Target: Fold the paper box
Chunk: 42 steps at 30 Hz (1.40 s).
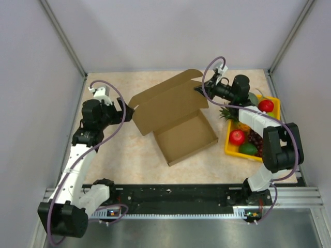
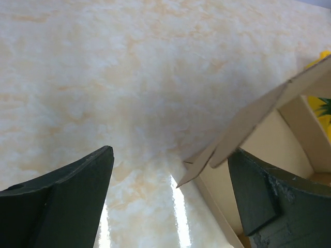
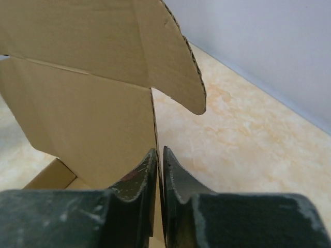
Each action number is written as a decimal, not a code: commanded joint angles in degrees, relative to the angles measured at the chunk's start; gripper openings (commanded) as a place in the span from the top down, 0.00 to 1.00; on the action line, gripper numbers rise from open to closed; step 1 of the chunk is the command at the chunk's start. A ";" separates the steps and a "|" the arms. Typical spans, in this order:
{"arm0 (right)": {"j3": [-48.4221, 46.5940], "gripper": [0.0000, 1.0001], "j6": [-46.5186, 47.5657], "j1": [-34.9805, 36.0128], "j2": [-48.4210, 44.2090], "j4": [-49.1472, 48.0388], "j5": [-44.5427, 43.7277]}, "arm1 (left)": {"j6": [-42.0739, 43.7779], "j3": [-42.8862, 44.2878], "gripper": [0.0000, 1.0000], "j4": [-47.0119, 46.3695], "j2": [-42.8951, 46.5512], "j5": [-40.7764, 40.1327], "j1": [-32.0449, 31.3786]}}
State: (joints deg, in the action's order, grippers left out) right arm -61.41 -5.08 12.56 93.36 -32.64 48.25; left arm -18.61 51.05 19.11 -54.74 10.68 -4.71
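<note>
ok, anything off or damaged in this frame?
Nothing damaged or spilled. The paper box sits diagonal, lid half-raised, its edge pinched by the right gripper; the left gripper is open at its other corner.

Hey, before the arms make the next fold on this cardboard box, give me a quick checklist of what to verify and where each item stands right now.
1. Right gripper holding the lid of the paper box: ok, shut on its edge.
2. Left gripper ready: ok, jaws wide, the lid's left corner between them, not gripped.
3. Lid raised: ok, standing up behind the open base.
4. Base flat on the table: ok, as far as the top view shows.
5. Side flaps tucked: cannot tell.
6. Fruit tray apart from the box: ok, close beside it, with a gap.
</note>
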 commanded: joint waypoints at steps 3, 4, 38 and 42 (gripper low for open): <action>4.19 0.81 -0.37 -0.43 -0.98 -5.78 -4.20 | -0.12 -2.80 0.23 -13.58 -2.47 15.94 0.32; 4.28 0.77 -0.02 -0.51 -1.51 -4.29 -4.91 | 1.28 -2.71 0.24 -13.84 -3.09 17.43 0.32; -39.40 0.64 33.82 -0.43 8.15 76.85 -4.74 | 17.47 14.26 0.58 4.79 -16.36 15.61 -4.78; -40.98 0.81 32.16 0.18 8.59 76.76 -6.67 | 17.38 14.95 0.70 5.32 -16.36 10.87 -8.11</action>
State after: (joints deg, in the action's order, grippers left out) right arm -98.13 27.00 12.12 101.78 44.18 40.82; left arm -2.44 63.00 24.45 -71.16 25.58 -10.17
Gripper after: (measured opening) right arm 0.277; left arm 0.351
